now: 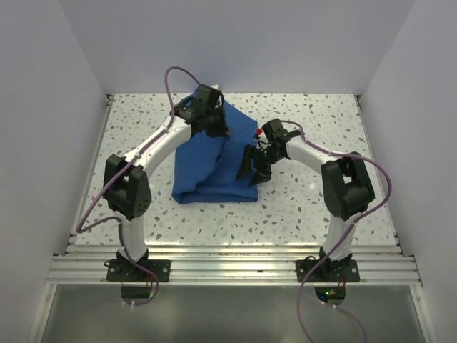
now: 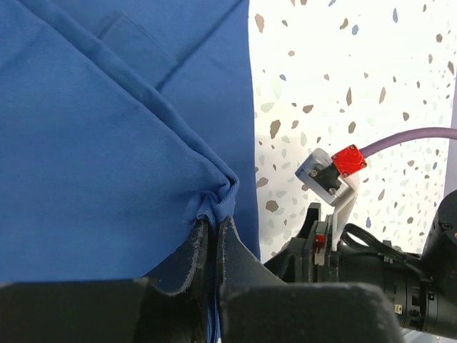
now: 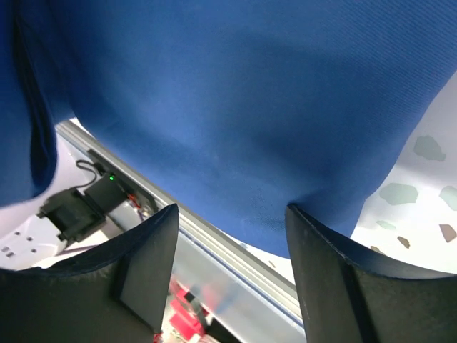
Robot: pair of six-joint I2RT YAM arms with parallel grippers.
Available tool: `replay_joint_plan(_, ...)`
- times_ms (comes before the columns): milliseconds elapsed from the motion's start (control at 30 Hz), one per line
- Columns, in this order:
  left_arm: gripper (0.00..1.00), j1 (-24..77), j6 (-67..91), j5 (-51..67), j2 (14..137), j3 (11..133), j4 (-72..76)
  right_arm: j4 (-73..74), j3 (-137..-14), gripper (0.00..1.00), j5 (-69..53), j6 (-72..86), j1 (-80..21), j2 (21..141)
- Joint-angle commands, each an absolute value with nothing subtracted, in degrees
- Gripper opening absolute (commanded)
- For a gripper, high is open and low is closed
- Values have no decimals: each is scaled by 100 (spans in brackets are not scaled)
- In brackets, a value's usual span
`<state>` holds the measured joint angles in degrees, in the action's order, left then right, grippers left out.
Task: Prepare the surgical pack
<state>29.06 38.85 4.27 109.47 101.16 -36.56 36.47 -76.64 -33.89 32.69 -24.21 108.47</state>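
The royal-blue cloth drape (image 1: 214, 161) lies on the speckled table (image 1: 321, 207), centred left to right and toward the far side. It is folded over itself into a rough rectangle, with layered folds running diagonally across the upper surface. The far end rises to a peak. There, one fold is gathered into a puckered point, pinched between the closed fingers of the left gripper (image 2: 214, 230).

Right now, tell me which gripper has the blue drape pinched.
The left gripper: its jaws are shut on a fold of the blue drape. The right gripper stands open at the cloth's edge.
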Motion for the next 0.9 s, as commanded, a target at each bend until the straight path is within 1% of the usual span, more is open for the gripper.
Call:
replay_joint_plan(0, 0, 3199, 4096, 510, 11188, 10599, -3480, 3235, -7471, 64, -3656, 3612, -2417, 10837)
replay_joint_plan(33, 0, 3225, 4122, 527, 11284, 10652, -3489, 3226, -7427, 63, -3674, 3647, -2417, 10854)
replay_joint_plan(133, 0, 3366, 4157, 501, 11460, 10898, -3489, 3155, -7304, 54, -3726, 3709, -2417, 10863)
replay_joint_plan(167, 0, 3445, 4157, 475, 11522, 11055, -3515, 3138, -7278, 52, -3744, 3718, -2417, 10863)
replay_joint_plan(367, 0, 3621, 4140, 360, 12005, 11601, -3771, 3208, -7251, 52, -3622, 3788, -2321, 10653)
replay_joint_plan(600, 0, 3718, 4166, 422, 12260, 11672, -3683, 3735, -7058, 51, -3262, 3543, -1627, 10073)
replay_joint_plan(733, 0, 3823, 4157, 483, 12384, 11751, -3656, 3999, -7005, 51, -2980, 3331, -1503, 10055)
replay_joint_plan(867, 0, 3858, 4148, 501, 12498, 11874, -3665, 3876, -6829, 51, -3128, 3348, -1494, 10177)
